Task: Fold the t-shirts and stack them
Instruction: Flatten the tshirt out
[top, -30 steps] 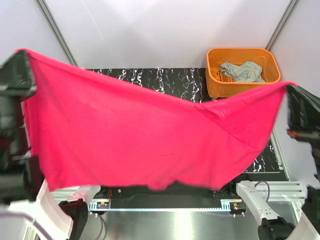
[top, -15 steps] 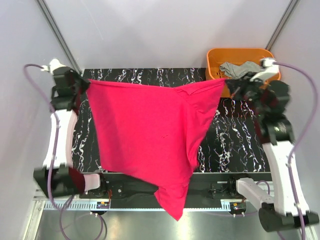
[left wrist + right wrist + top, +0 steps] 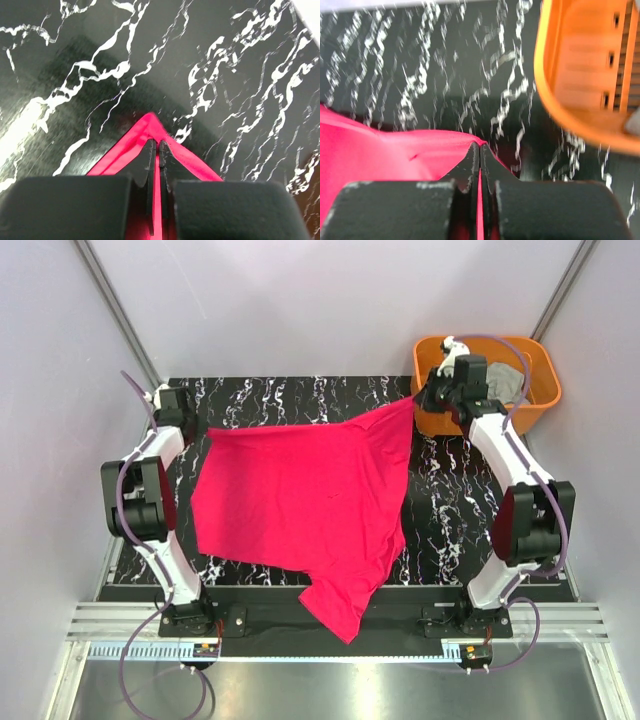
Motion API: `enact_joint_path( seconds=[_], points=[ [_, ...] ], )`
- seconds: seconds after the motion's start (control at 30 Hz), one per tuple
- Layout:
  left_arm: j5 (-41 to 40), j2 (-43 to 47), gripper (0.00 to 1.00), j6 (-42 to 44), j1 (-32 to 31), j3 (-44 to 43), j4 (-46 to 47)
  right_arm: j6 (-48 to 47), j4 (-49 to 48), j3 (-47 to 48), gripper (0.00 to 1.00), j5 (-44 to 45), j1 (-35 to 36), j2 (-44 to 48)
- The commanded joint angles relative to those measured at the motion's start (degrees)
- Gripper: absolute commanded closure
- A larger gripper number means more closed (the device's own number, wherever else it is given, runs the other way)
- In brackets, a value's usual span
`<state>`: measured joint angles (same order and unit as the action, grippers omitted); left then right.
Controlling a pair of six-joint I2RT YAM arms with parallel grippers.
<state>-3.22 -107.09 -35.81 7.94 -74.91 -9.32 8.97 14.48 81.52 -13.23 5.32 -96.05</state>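
Note:
The magenta-red t-shirt lies spread over the black marbled table, one end hanging past the near edge. My left gripper is shut on its far left corner, low over the table. My right gripper is shut on its far right corner, beside the orange basket. The light grey t-shirt lies crumpled in that basket, largely hidden behind the right wrist.
The orange plastic basket stands at the table's far right corner, its rim close to my right gripper. Grey walls enclose the table on three sides. Both arm bases sit at the near edge.
Both arms have swung from high near the camera down and away toward the far side, laying the magenta-red t-shirt onto the table. Both grips held.

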Motion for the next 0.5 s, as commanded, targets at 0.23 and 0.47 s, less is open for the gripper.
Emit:
enact_joint_path(
  seconds=[0.23,0.47],
  points=[
    [1.6,9.1,1.0,-4.1,-2.2,-9.5,2.4,-1.1,-3.4,17.7,1.0,-1.6,0.0,-0.2],
    [-1.1,24.5,1.0,-8.2,-6.3,-13.2,-0.7,-4.8,-2.4,20.8,1.0,-0.1,0.0,11.3]
  ],
)
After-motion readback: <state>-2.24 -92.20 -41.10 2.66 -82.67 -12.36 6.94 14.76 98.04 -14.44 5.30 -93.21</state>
